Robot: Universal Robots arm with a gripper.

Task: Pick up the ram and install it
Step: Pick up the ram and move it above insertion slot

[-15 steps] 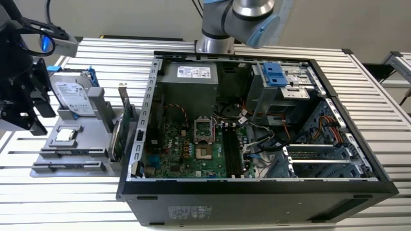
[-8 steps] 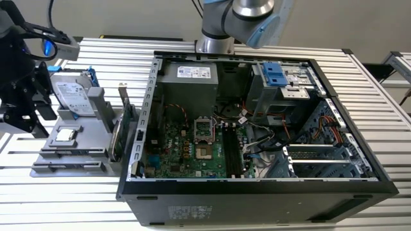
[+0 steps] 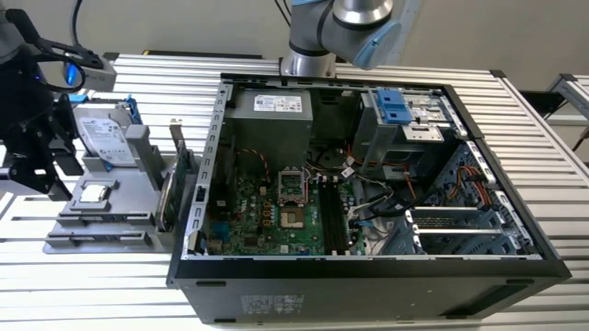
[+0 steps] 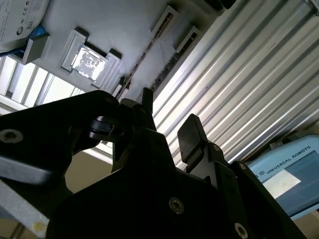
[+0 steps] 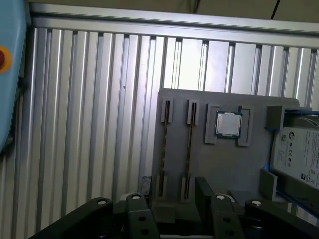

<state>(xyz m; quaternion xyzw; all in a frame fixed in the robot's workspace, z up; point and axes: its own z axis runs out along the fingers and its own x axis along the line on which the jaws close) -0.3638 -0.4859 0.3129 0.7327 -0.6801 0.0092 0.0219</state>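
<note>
Gripper (image 5: 169,201) wide open, empty, above tray (image 5: 229,164).
I judge the jaws must centre across the ram (image 5: 189,149) before closing.

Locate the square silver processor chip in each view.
Exterior view: square silver processor chip in the grey plastic tray, at the exterior view's left of the black computer case.
Second wrist view: in the tray's square recess.
First wrist view: between the tray's slots and the silver hard drive, at.
Shared landmark: the grey tray.
</note>
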